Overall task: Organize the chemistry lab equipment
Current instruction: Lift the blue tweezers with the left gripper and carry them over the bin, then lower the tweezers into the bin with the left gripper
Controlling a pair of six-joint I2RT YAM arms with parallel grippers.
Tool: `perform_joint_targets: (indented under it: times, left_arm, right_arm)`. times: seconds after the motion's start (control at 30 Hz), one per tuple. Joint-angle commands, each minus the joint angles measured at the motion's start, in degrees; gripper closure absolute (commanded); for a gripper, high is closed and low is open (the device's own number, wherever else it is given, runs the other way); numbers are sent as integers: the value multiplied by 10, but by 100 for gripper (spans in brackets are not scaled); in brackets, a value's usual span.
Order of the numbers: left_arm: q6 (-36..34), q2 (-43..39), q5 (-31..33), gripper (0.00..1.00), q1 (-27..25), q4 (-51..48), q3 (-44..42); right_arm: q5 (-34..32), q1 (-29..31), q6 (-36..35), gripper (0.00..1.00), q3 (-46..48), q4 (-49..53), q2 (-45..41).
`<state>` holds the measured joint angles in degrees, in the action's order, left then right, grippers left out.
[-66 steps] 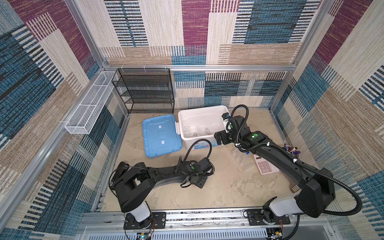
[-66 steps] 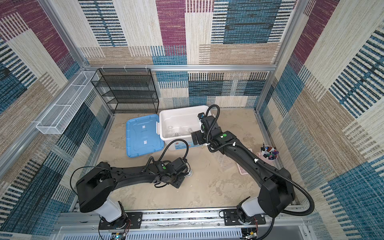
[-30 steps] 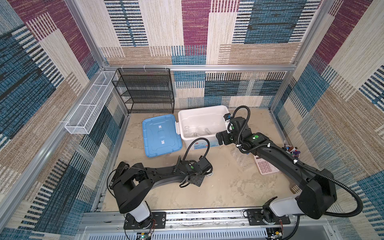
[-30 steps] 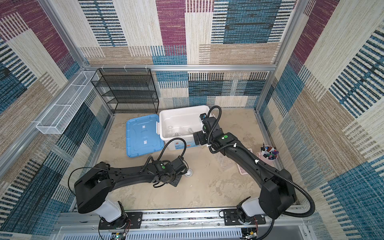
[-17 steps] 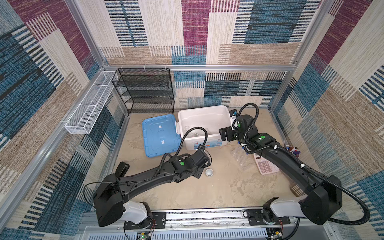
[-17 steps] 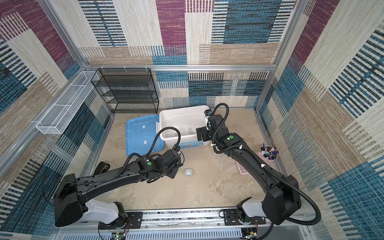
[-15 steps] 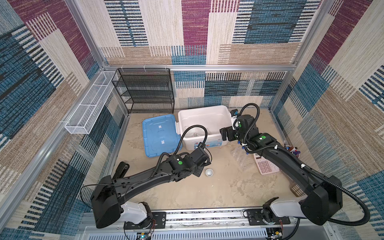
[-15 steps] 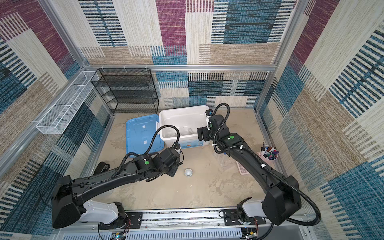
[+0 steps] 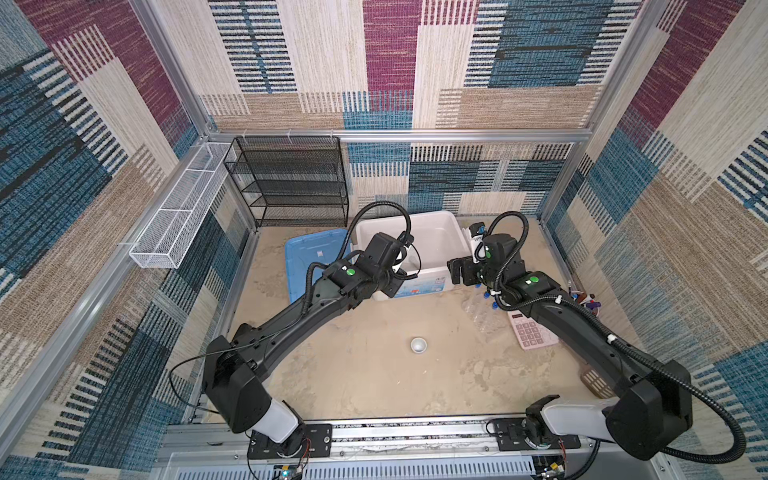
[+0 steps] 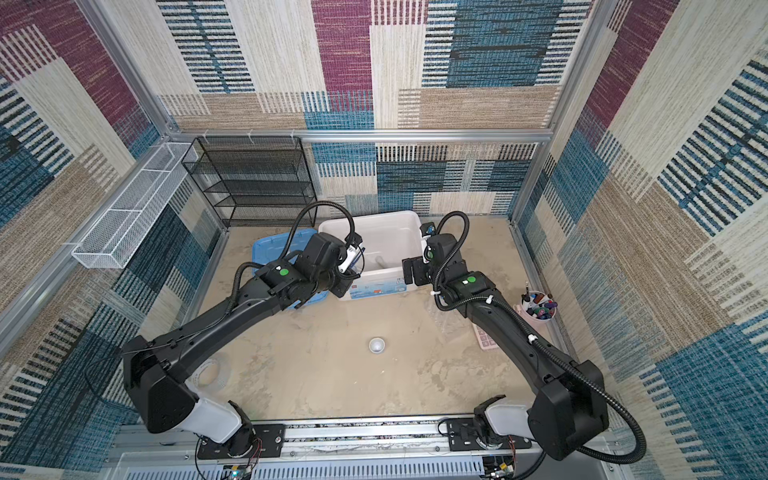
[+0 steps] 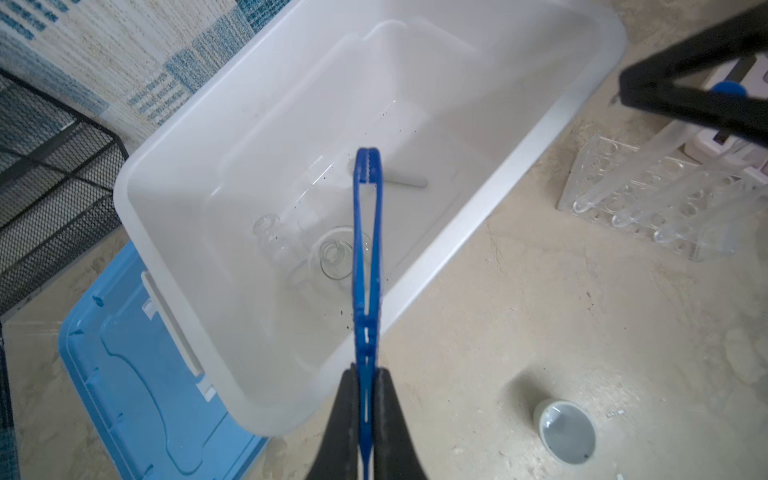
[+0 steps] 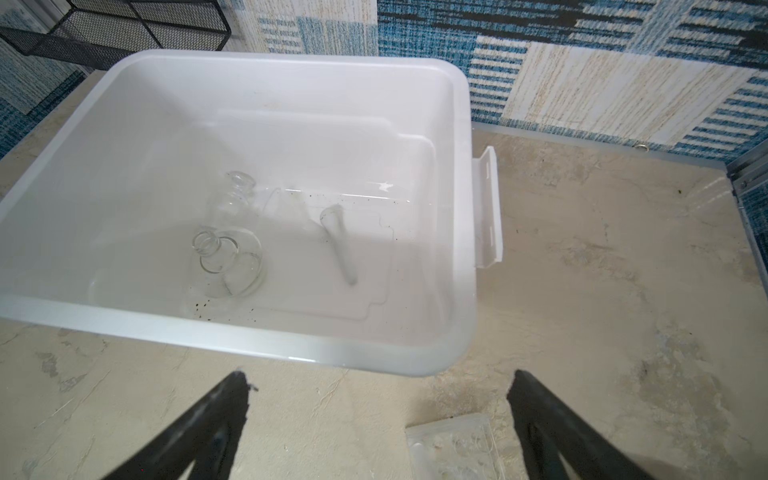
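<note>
One pair of dark blue plastic tweezers (image 11: pixel 365 316) was clamped at its joined end between the closed jaws of the left pincer (image 11: pixel 366 374). Its two tips pointed out over the inside of the white plastic bin (image 11: pixel 120 195), above the bin's near left part and clear of its floor.

Below the tips, on the bin floor, stood a round clear glass flask (image 12: pixel 232 266). Just beside it lay a second clear glass vessel (image 12: pixel 232 195), whose kind was hard to tell. A white pestle (image 12: pixel 338 241) lay to the right of them, apart from both.

A small white mortar (image 9: pixel 418 344) sat alone on the bare sandy counter (image 9: pixel 361 374), well nearer than the bin and about mid-way across. Right of the bin's near right corner was a clear plastic rack (image 11: pixel 636 199). Long clear blue-capped test tubes (image 11: pixel 623 174) lay slanted across it.

The right pincer (image 12: pixel 379 376) hung just near of the bin's right end with its jaws spread wide and nothing between them.

A pink calculator (image 9: pixel 530 330) lay just right of the rack, and a pink cup of markers (image 10: pixel 538 309) stood further right, by the wall. A blue plastic lid (image 9: pixel 307 257) lay flat on the counter, touching the bin's left side. A black mesh shelf unit (image 9: pixel 291 183) stood at the far wall behind the lid.
</note>
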<state>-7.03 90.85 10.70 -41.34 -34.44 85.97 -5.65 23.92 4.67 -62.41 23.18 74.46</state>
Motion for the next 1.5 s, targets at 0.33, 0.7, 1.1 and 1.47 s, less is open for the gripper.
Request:
perform_joint_targets:
  times: [0.33, 0.7, 1.1, 1.47]
  left_arm:
    - [-162, 259, -212, 100, 39, -39, 272]
    - [-169, 417, -282, 100, 48, -102, 422]
    - [-155, 461, -267, 100, 72, -115, 419]
    - [-143, 488, -294, 100, 86, -137, 441]
  right_arm:
    - [-10, -1, 2, 0, 39, -12, -38]
    - [-2, -1, -6, 0, 48, -4, -40]
    - [3, -1, -12, 0, 48, -4, -31]
    - [8, -1, -10, 0, 45, -3, -25]
